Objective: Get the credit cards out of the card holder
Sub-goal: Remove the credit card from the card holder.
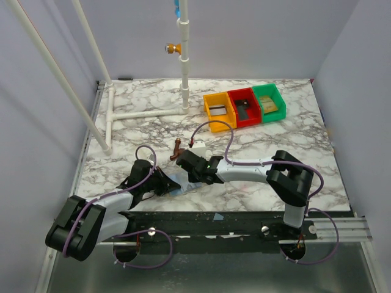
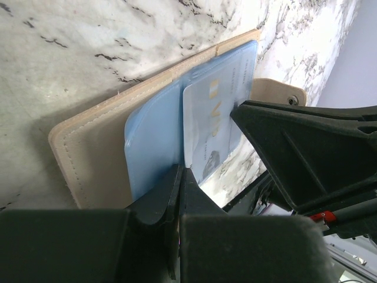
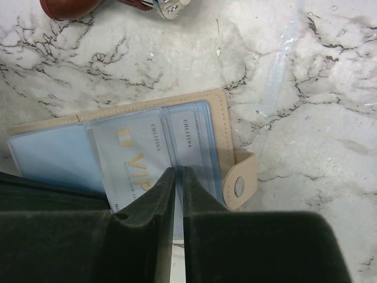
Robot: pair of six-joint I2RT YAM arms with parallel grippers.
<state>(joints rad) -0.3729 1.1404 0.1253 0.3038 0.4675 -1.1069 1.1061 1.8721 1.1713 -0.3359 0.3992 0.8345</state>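
The card holder (image 3: 227, 127) lies open on the marble: a beige cover (image 2: 88, 147) with a snap tab (image 3: 240, 184) and pale blue sleeves (image 2: 150, 138). A whitish credit card (image 3: 126, 156) printed "VIP" sticks partly out of its sleeve; it also shows in the left wrist view (image 2: 212, 124). A second card (image 3: 191, 138) sits in the sleeve beside it. My right gripper (image 3: 178, 171) has its jaws almost together, pinching at the VIP card's edge. My left gripper (image 2: 181, 172) is shut, its tips pressed on the blue sleeve. From above, both grippers (image 1: 168, 183) (image 1: 188, 177) meet over the holder (image 1: 181, 187).
Yellow (image 1: 219, 110), red (image 1: 244, 107) and green (image 1: 269, 101) bins stand at the back right. A brown-handled metal object (image 1: 178, 148) lies just behind the holder, its end also in the right wrist view (image 3: 76, 6). A white pipe frame (image 1: 183, 73) stands at the back left.
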